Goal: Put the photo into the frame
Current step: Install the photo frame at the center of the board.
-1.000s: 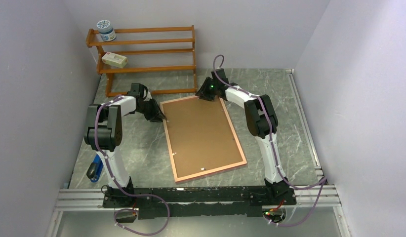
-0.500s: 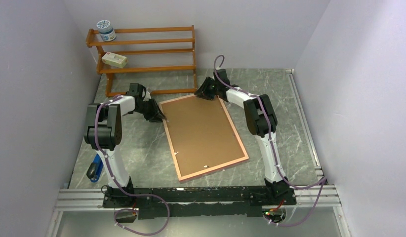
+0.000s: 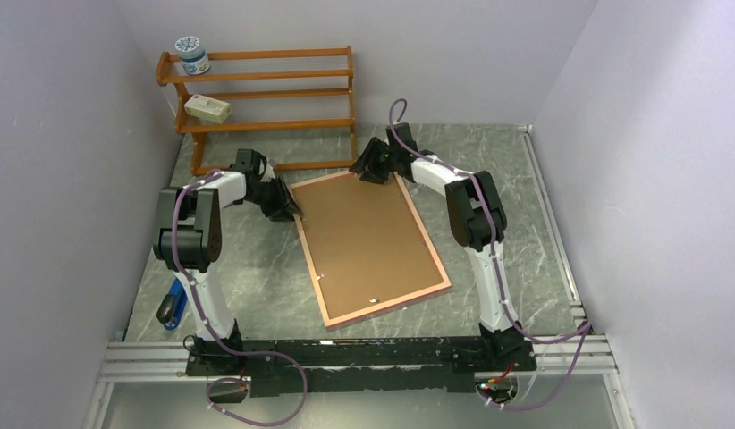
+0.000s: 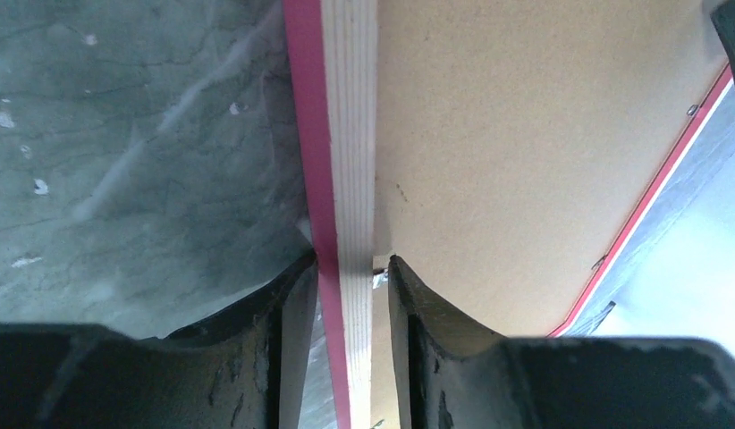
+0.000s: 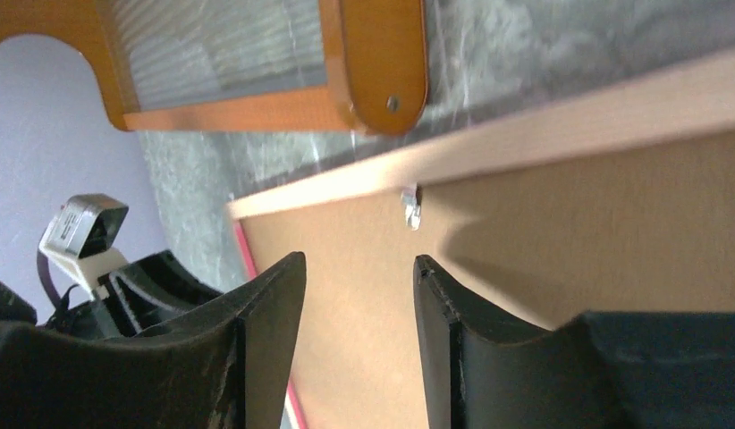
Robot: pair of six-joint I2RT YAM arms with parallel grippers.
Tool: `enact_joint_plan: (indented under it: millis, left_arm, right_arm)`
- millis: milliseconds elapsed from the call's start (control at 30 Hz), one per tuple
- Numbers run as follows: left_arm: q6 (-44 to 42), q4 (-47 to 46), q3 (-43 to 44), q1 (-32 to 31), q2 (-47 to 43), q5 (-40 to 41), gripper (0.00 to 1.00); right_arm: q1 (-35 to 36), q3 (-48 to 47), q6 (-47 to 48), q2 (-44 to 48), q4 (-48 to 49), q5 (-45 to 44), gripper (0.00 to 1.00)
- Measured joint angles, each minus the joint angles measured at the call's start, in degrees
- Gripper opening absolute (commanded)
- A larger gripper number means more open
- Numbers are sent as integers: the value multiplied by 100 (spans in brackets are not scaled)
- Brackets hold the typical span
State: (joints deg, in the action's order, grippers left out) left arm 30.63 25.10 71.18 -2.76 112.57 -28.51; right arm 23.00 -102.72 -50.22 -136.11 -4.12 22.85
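Left wrist view: the pink rectangular picture frame [image 4: 310, 134] is cut off at 12 and 6 o'clock. Right wrist view: the small metal tab [image 5: 410, 207], at 12 o'clock from my right gripper [image 5: 359, 259], is clear enough to identify.

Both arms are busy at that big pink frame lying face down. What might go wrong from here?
The left gripper has only the thin edge of the frame loosely between its fingers, so it could slip or twist. The right gripper hangs open by a small metal tab and might miss it, scraping the backing. The wooden rack stands close, so a shove could bump it.
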Motion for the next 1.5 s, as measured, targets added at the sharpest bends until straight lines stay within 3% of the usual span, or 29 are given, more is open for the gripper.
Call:
enact_joint_plan:
  millis: [167,367,567,833,967,1100,1300,1500]
  left_arm:
    - [-4,98,4,-72,-144,138,53]
    - [-50,315,2,-79,-695,144,61]
    - [-109,404,-275,-79,-1486,291,60]
    - [57,273,-1283,-79,-2378,398,58]
    - [181,109,-1650,-81,-2638,374,57]
    - [289,-55,-1869,-94,-2682,260,57]
    - [365,-92,-2035,-214,-2682,63,53]
    - [544,-199,-2249,-282,-2562,-168,43]
  right_arm:
    - [-22,313,33,848,-844,-247,55]
    - [-61,1722,203,2938,-1368,-992,56]
    - [-74,3438,-59,4843,-1980,-1801,58]
    - [-61,4979,-1167,6417,-2734,-2192,60]
    - [63,5305,-1552,6625,-3097,-2087,64]
    - [553,5309,-1508,6212,-3418,-2094,61]
    - [1694,4929,-579,5066,-3338,-1956,55]
    - [2396,4524,297,4374,-2973,-1762,49]
